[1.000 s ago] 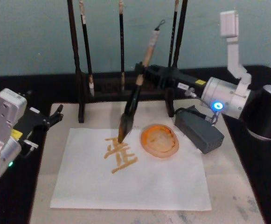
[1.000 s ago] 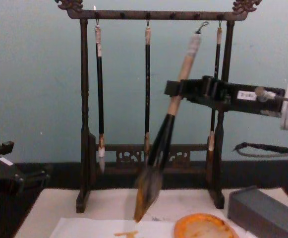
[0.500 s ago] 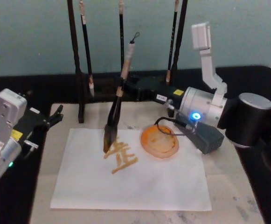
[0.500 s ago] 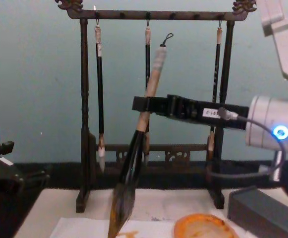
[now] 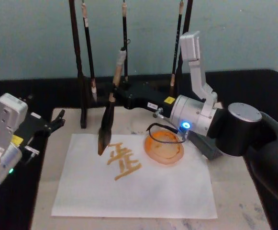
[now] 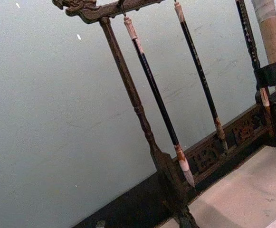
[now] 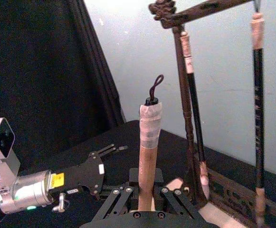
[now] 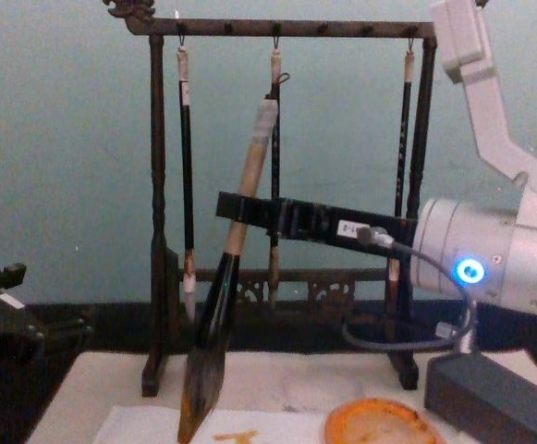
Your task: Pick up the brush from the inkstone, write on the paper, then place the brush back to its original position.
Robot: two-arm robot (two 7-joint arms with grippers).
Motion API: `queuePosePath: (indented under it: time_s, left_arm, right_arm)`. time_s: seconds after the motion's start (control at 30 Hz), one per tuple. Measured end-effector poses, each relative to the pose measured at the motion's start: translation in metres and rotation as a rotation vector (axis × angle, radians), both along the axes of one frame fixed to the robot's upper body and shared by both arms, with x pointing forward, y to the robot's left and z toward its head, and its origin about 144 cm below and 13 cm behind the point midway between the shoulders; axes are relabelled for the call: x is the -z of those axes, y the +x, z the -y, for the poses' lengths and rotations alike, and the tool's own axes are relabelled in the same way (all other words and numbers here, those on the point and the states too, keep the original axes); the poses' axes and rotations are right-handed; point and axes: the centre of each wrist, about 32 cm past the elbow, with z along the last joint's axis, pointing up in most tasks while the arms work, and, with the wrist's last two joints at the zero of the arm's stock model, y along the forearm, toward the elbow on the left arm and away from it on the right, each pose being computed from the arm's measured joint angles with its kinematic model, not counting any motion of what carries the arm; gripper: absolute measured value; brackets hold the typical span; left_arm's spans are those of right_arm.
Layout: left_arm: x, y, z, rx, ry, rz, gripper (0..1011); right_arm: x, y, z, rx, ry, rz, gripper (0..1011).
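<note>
Status of the station, left to right.

Parked unit: left gripper point(image 5: 57, 117), at the left edge of the table, well apart from the paper point(image 5: 153, 191). Open.

Tool: brush point(image 5: 108, 117), tilted, loop end leaning back toward the rack point(image 8: 155, 185), tuft down over the upper-left part of the paper. Tip just left of the orange character point(image 5: 123, 160). Contact between tip and sheet not confirmable from head or chest view.

Working unit: right gripper point(image 5: 115, 92), reached in from the right, clamped tight on the pale upper handle of the brush, just above the black section.

Rest point: inkstone point(image 5: 165, 162), at the upper-right part of the paper, just right of the character, without the brush.

Step in hand, by judgement: step 2 of 3, writing. Pick-up done, return not yet done.

Next move, by judgement:
1. Finish any stroke left of the character, or lift clear.
2. Raise the tuft off the sheet before travelling right, to avoid smearing the character.
3. Keep the handle clear of the 3 thin brushes point(image 5: 88, 52) hanging behind.
4. Lower the tuft onto the inkstone and release only once it rests there.
</note>
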Motion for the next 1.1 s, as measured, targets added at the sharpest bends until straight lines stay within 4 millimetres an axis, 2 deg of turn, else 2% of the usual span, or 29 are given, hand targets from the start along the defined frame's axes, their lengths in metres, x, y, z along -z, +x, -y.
queuePosePath:
  time_s: [0.53,1.1]
  left_arm:
    - [0.0,0.0,0.0,0.0,0.0,0.0,1010]
    - [0.0,0.0,0.0,0.0,0.0,0.0,1010]
  right_arm:
    - [0.009,-0.002,-0.02,-0.05,-0.026,0.068,174]
    - [0.021,-0.006,-0.027,-0.064,-0.065,0.078,174]
